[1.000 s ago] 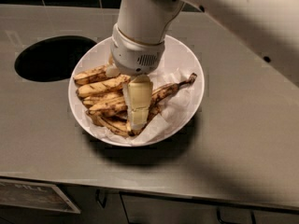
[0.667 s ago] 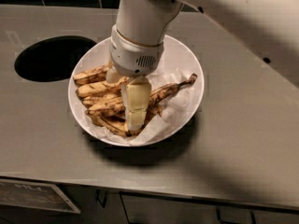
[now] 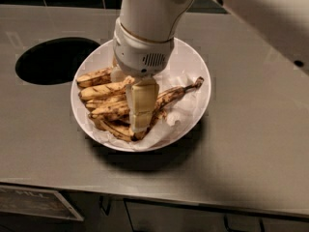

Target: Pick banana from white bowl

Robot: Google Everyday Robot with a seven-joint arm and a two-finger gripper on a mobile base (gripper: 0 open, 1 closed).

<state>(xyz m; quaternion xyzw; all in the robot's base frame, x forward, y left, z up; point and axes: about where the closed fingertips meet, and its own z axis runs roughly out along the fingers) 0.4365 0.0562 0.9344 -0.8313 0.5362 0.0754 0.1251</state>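
A bunch of ripe, brown-spotted bananas (image 3: 104, 91) lies in the white bowl (image 3: 193, 62), on crumpled white paper. One banana's stem (image 3: 186, 88) points to the right rim. My gripper (image 3: 136, 120) reaches straight down from the white arm (image 3: 145, 28) toward the middle of the bowl. It is above the bananas, with its cream tip over the front ones. The arm hides the bananas at the back of the bowl.
The bowl stands on a grey counter (image 3: 256, 129). A dark round hole (image 3: 55, 59) is cut into the counter just left of the bowl. The counter's front edge runs along the bottom, with cabinet fronts (image 3: 169, 219) below it.
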